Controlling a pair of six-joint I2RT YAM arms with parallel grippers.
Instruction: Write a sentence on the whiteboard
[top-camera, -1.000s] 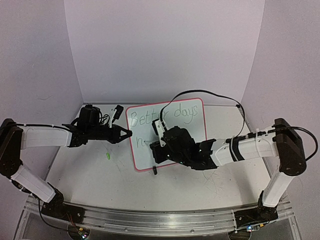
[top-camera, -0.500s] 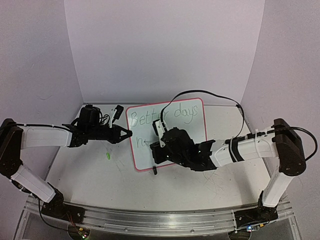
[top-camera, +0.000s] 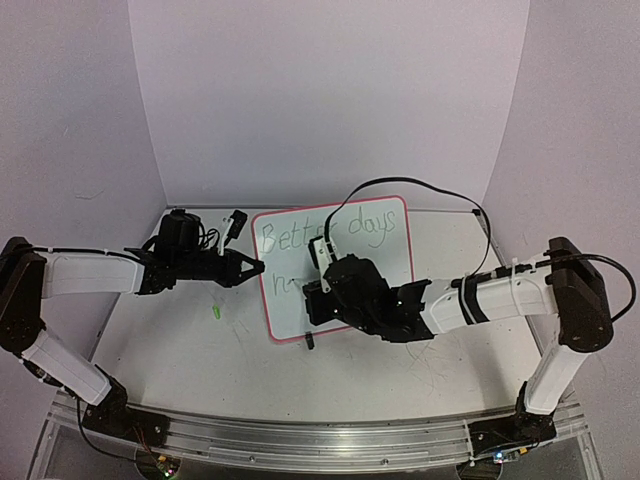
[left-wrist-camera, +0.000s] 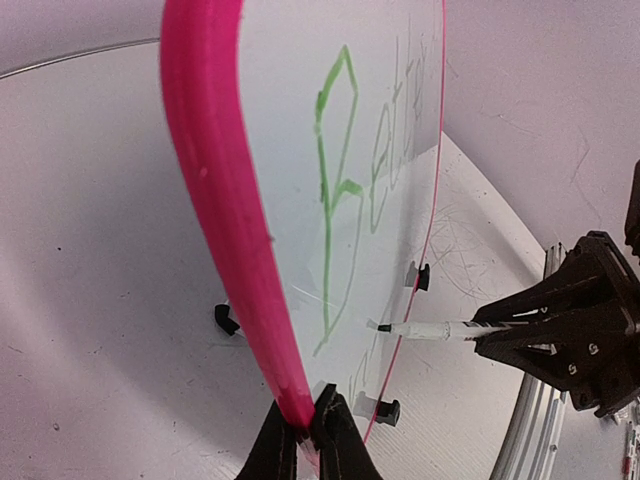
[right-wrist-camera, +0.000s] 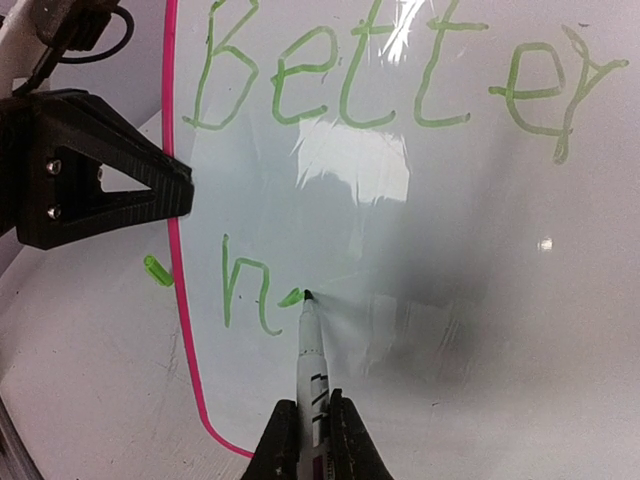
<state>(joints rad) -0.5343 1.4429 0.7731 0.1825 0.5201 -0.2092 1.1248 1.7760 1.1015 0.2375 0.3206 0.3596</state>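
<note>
Two outstretched arms (top-camera: 90, 272) (top-camera: 490, 297): left jaws on whiteboard (top-camera: 390, 262) rim, right jaws on marker (right-wrist-camera: 310, 345).

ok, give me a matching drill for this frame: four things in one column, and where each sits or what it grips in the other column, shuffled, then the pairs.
Column one
1. thin white marker pen with a dark tip
2. left gripper
3. small loose green piece
4. right gripper

Column two
A. shut on the pink-red rim of the small glossy white whiteboard
B. lying on the table, left of the whiteboard
C. shut on the pen's barrel
D. tip at the whiteboard, just right of the green handwritten "h"

Pairs: 1-D, 2-A, 3-B, 4-C
</note>
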